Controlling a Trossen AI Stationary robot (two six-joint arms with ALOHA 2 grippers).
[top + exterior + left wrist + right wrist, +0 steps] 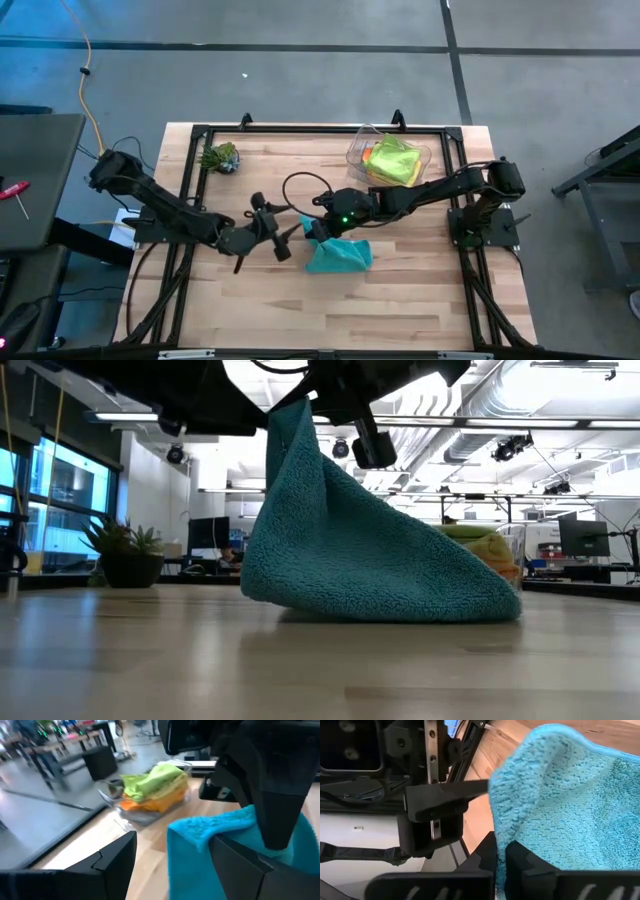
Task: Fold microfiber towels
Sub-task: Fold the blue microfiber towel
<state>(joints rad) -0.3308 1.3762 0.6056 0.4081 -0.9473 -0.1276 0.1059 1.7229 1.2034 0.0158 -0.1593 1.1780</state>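
Crowding the right claw (pixel 312 229)'s lifted teal towel (pixel 340 255), the gaping left claw (pixel 283 235).

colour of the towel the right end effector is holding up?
Teal. The towel, pinched by the right end effector, shows best in the low view.

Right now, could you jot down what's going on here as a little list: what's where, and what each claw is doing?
teal towel: one corner lifted, the rest resting on the table
right gripper: shut on the towel's raised corner
left gripper: open, beside that corner, not gripping
bin: clear, at the table's far side, holding a lime green towel on top of orange and yellow ones
plant: far left of the table
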